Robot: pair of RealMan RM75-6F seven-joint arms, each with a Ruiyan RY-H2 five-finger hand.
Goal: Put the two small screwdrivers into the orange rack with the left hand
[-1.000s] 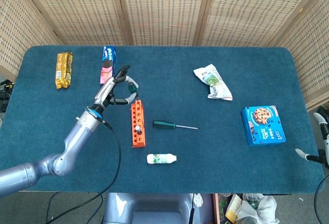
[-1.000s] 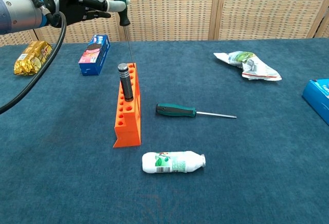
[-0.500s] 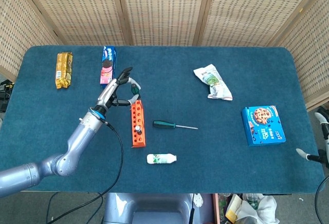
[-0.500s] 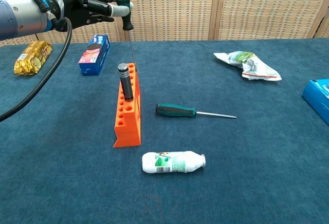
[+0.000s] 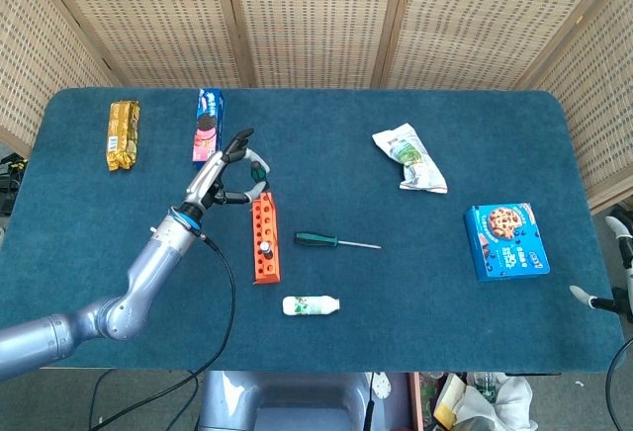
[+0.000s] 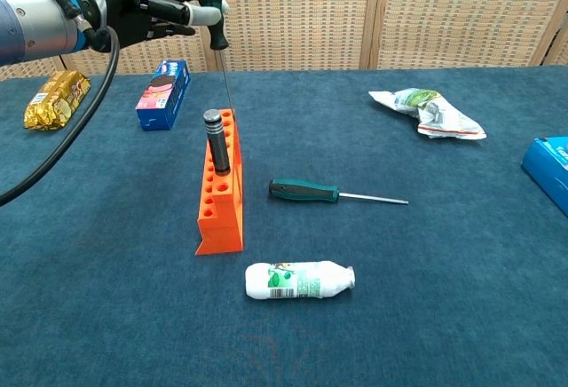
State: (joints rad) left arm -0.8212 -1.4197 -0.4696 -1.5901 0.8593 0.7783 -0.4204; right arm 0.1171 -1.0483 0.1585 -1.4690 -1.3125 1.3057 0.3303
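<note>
Left hand [image 6: 146, 5] holds screwdriver [image 6: 211, 23] upright above orange rack [image 6: 219, 196] far end.

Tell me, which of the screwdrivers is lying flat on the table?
The green-handled screwdriver right of the orange rack. Another stands in the rack, and the left hand holds a third upright above it.

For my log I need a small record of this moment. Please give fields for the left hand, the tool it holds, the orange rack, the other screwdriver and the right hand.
left hand: raised over the far end of the rack
held tool: green-handled screwdriver, upright, tip down
orange rack: one dark-handled tool already stands in it
second green screwdriver: lying on the table, right of the rack
right hand: at the table's right edge, barely visible
</note>
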